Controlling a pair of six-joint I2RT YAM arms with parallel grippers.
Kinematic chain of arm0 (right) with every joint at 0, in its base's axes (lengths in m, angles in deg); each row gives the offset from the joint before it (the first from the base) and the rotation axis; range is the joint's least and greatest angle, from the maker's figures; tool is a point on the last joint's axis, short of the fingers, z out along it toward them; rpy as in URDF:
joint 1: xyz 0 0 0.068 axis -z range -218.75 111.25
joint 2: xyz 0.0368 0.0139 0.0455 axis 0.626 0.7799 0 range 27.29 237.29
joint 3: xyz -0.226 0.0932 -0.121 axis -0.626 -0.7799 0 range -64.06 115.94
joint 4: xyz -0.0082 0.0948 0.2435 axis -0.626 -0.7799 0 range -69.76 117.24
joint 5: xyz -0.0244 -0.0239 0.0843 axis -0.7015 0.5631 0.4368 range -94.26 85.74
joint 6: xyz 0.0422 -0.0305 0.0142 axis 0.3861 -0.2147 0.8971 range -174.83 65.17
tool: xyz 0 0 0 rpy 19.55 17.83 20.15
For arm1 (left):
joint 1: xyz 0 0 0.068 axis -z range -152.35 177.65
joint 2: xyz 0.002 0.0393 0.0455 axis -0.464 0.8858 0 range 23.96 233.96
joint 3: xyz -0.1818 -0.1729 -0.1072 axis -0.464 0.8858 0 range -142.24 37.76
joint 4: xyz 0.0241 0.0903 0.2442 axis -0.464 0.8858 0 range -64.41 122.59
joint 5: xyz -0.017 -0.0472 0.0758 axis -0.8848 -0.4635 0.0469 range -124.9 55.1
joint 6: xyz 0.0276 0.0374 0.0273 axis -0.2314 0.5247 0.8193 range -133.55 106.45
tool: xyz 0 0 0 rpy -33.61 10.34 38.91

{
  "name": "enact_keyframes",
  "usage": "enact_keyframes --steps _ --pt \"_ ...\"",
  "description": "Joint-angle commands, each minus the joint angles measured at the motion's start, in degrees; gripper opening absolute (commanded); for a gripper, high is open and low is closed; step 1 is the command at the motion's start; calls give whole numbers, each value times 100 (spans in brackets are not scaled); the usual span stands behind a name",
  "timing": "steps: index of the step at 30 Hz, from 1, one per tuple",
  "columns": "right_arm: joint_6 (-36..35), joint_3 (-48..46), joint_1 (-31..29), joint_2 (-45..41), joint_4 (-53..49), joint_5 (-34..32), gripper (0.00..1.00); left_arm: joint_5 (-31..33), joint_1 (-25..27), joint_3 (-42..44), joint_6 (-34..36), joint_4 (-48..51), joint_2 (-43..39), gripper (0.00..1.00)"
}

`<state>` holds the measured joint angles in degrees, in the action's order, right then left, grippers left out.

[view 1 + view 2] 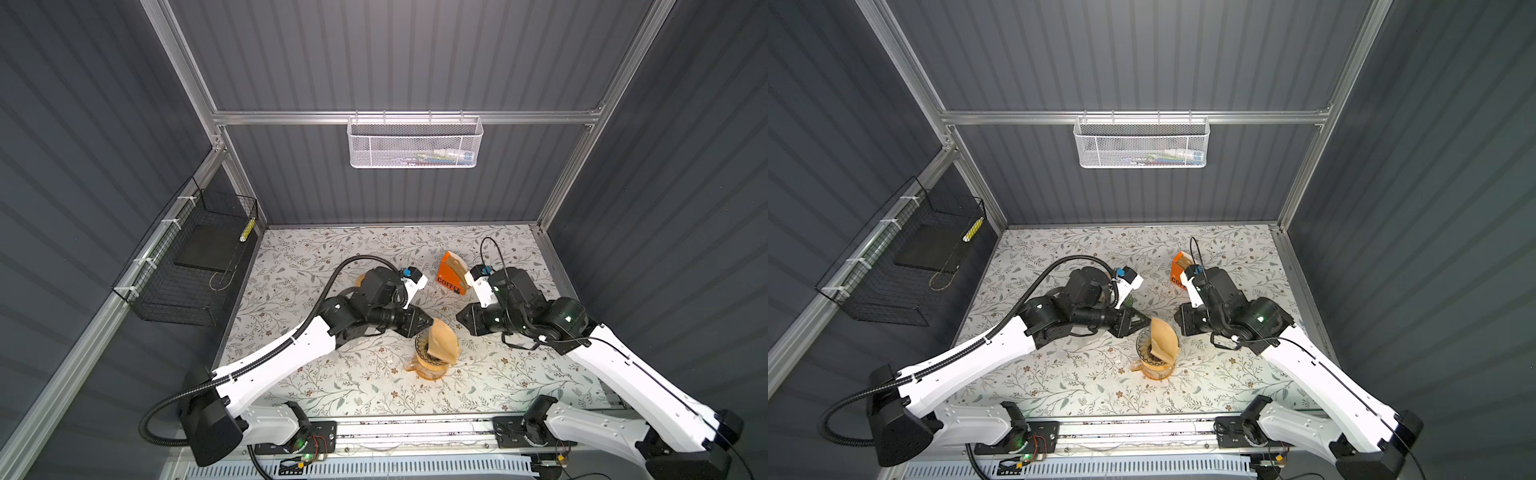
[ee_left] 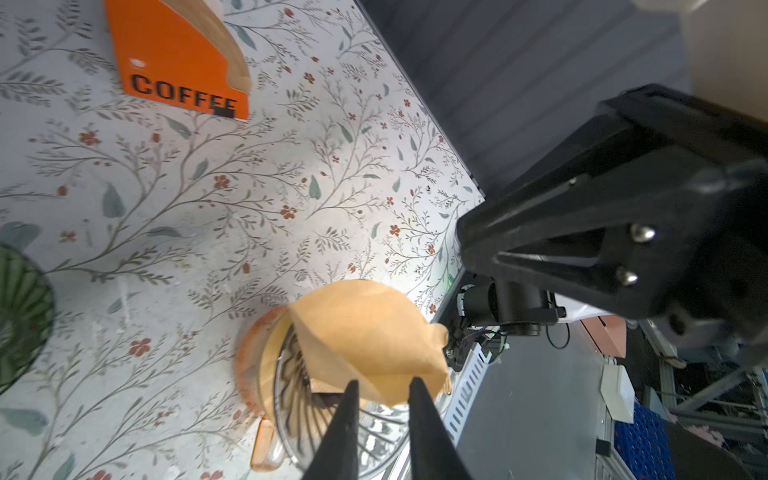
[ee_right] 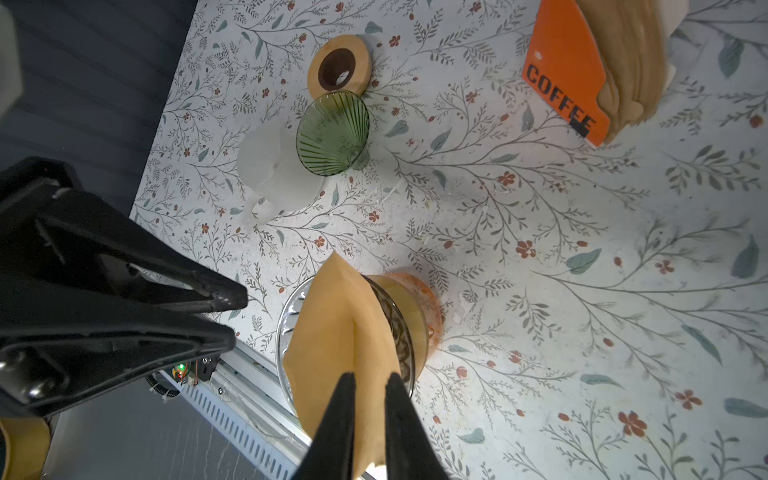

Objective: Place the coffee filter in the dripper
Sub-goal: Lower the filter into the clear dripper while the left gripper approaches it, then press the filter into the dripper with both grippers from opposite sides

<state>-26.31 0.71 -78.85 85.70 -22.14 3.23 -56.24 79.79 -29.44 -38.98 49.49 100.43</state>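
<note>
Floral-printed covering, grey-green sprigs with small red flowers, spreads across the desk [image 1: 332, 374] between dark grey ribbed walls. Along its near edge runs a slotted aluminium rail [image 1: 415, 428] carrying the bases of both white-and-black arms. Just beyond it, near the middle, a clear ribbed glass dripper [image 1: 422, 351] sits on a translucent orange carafe [image 1: 430, 372]. The tan paper coffee filter [image 1: 442, 343] stands with its lower part inside the dripper, leaning over the right of the rim. Its broad upper part sticks up above the glass, flat with a fold down its face, not spread against the ribs. The left gripper [image 1: 428, 322] reaches in from the left, tips at the filter's far upper corner; the left wrist view shows its jaws released, a narrow gap between them. The right gripper [image 1: 458, 319] faces it from the right, just beside the filter, jaws likewise parted slightly with no paper nipped. Farther left, a green ribbed glass dripper [image 3: 332, 133] sits close against a frosted white pitcher [image 3: 270, 166], with a round wooden ring [image 3: 338, 68] beyond. Farther right, an orange holder lettered COFFEE [image 1: 451, 274] carries a stack of tan filters. A black wire basket [image 1: 195, 266] hangs on the left wall and a white mesh basket [image 1: 415, 143] on the far one.
</note>
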Motion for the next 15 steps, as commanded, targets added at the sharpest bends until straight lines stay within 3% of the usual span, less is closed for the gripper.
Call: enact_keyframes --steps 1,15 --pt "40 -235 93 -84 331 474 18 -234 177 -347 113 261 323 22" --pt "58 -553 142 453 852 1096 16 -127 286 -159 124 504 409 20"
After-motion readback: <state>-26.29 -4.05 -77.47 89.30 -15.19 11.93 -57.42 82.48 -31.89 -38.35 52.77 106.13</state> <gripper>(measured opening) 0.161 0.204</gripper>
